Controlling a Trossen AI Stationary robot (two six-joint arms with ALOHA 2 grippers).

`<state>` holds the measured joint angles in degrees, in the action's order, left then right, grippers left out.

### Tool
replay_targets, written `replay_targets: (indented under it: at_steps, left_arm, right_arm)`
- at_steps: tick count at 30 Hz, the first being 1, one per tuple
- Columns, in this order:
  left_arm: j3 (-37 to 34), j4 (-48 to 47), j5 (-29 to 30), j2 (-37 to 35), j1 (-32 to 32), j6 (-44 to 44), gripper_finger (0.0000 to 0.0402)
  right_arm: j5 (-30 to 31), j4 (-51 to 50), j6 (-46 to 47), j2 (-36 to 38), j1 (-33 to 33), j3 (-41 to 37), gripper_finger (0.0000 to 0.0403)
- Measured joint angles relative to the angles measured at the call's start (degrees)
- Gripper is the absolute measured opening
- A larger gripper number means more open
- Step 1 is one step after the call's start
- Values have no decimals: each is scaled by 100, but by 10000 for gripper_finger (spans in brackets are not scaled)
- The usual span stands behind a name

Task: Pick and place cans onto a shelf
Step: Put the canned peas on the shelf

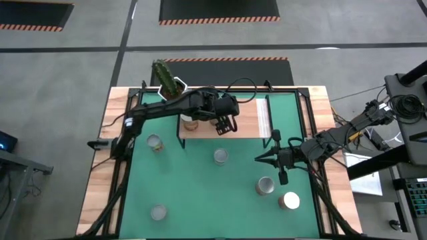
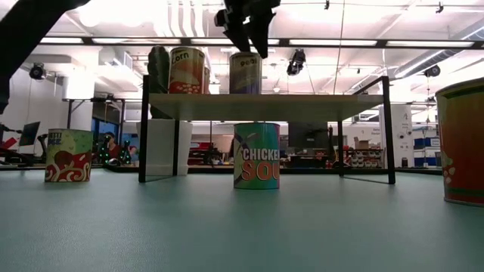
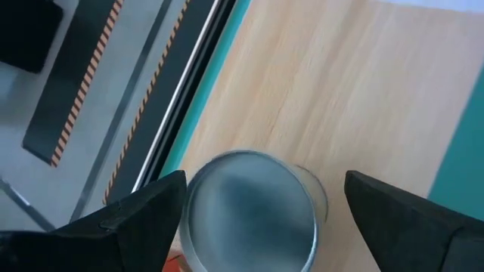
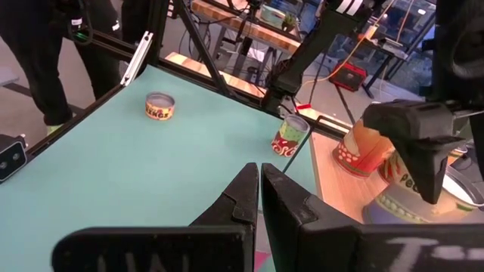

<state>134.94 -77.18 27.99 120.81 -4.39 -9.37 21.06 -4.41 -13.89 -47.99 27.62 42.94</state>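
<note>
Left tool [image 1: 225, 127] hangs wide open over a can [image 3: 251, 211] on the shelf [image 1: 247, 127]; right tool [image 1: 283, 175] rests closed, empty.

This is looking like a robotics lab or workshop hall. A grey concrete floor [image 1: 80, 87] is surrounding the counter [image 1: 93, 200], with black mats edged in orange hazard stripes [image 1: 220, 20] lying on it. Strip lights and exposed pipes [image 2: 189, 19] are running overhead, and cluttered workbenches with monitors [image 2: 30, 134] are standing behind.
</note>
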Motion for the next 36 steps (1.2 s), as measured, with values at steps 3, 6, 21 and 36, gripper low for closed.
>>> replay_targets:
  at_steps: [3, 6, 21, 36]
  left_arm:
    - [1, 20, 0, -21, 56, 106, 341]
    - [1, 26, 5, -46, 143, 232, 341]
    - [-124, 7, 1116, -288, 1955, 1422, 283]
    - [-2636, 1840, 467, -1036, 2648, 1736, 171]
  right_arm:
    - [0, -2, -2, 0, 2, 0, 9]
    - [0, -2, -2, 0, 1, 0, 9]
    - [2, 0, 53, -32, 0, 0, 9]
    - [0, 38, 136, -101, -15, 0, 9]
